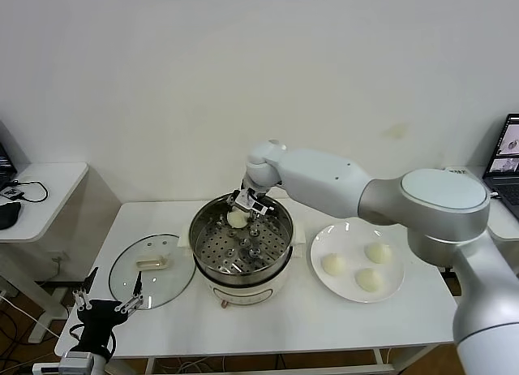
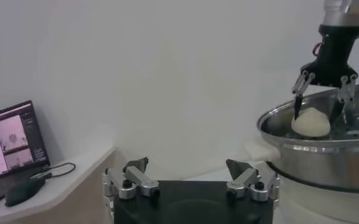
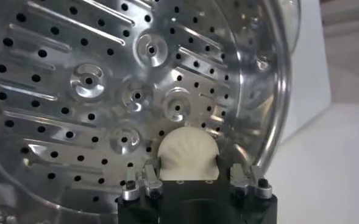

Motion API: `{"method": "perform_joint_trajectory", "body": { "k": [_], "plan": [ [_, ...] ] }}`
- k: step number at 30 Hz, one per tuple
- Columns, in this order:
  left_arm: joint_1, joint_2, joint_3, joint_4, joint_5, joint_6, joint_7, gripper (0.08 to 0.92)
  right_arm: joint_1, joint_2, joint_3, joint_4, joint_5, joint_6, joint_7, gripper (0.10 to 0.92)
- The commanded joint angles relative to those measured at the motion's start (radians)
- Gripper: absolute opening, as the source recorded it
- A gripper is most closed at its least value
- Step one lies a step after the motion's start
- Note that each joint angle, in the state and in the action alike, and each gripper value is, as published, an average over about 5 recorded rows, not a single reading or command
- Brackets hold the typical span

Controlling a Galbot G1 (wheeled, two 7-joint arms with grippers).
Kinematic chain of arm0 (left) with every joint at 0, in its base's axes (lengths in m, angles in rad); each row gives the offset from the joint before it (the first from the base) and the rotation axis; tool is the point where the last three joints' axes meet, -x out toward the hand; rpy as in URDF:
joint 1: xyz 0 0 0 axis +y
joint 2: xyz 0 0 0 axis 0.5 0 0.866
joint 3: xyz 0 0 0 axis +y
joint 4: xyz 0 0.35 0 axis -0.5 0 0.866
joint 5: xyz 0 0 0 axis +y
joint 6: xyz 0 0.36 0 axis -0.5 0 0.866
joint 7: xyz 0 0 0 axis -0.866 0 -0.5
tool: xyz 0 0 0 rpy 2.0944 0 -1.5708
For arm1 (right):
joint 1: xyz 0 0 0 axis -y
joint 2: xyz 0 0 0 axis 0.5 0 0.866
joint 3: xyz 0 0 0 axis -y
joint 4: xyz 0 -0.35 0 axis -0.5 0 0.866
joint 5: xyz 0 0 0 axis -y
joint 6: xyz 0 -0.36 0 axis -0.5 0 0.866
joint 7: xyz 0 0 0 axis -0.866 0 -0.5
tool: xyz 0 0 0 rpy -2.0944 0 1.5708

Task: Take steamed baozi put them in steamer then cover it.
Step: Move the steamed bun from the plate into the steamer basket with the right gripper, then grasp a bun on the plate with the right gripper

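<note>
White counter (image 1: 284,326) against a bare wall. Right hand (image 1: 246,210) inside the steamer (image 1: 207,265), opening around a baozi (image 1: 236,218) at the tray's far edge. Next: full release, retreat toward the plate (image 1: 320,271) beside it. Left hand (image 1: 105,306) idle, spread wide, near the cover (image 1: 122,282).

The right arm reaches forward and leftward, its right pincer (image 1: 246,210) pointing down with fingers slightly parted. The left pincer (image 1: 107,303) waits low at the near-left, fingers spread wide.
</note>
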Motion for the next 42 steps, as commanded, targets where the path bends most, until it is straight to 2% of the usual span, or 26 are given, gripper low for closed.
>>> {"method": "perform_joint_trajectory", "body": {
  "k": [1,5,9,14,20,26,32,36,42],
  "plan": [
    [0.000,0.001,0.001,0.002,0.000,0.000,0.000,0.823,-0.007,0.013,0.003,-0.030,-0.044,0.075,0.023,0.627],
    [-0.003,0.003,0.002,0.000,0.000,0.001,0.001,0.823,0.041,-0.023,0.002,0.028,0.036,0.046,0.002,0.733],
    [-0.006,0.004,0.005,-0.002,0.000,0.002,0.002,0.823,0.120,-0.086,-0.003,0.138,0.193,-0.078,-0.062,0.810],
    [-0.012,0.014,0.006,-0.006,-0.002,0.005,0.004,0.823,0.218,-0.212,0.000,0.331,0.350,-0.314,-0.120,0.822],
    [-0.018,0.039,-0.002,-0.005,-0.011,0.006,0.007,0.823,0.313,-0.445,-0.027,0.546,0.444,-0.543,-0.122,0.823],
    [-0.031,0.061,0.003,-0.002,-0.018,0.011,0.009,0.823,0.350,-0.705,-0.072,0.698,0.449,-0.629,-0.122,0.823],
    [-0.053,0.084,0.009,0.020,-0.038,0.020,0.012,0.823,0.225,-0.936,-0.035,0.770,0.392,-0.652,-0.118,0.823],
    [-0.063,0.093,0.014,0.025,-0.040,0.028,0.014,0.823,0.095,-0.999,0.013,0.779,0.336,-0.649,-0.112,0.823],
    [-0.074,0.095,0.015,0.037,-0.038,0.035,0.016,0.823,-0.066,-0.981,0.081,0.740,0.276,-0.642,-0.098,0.823]
  ]
}}
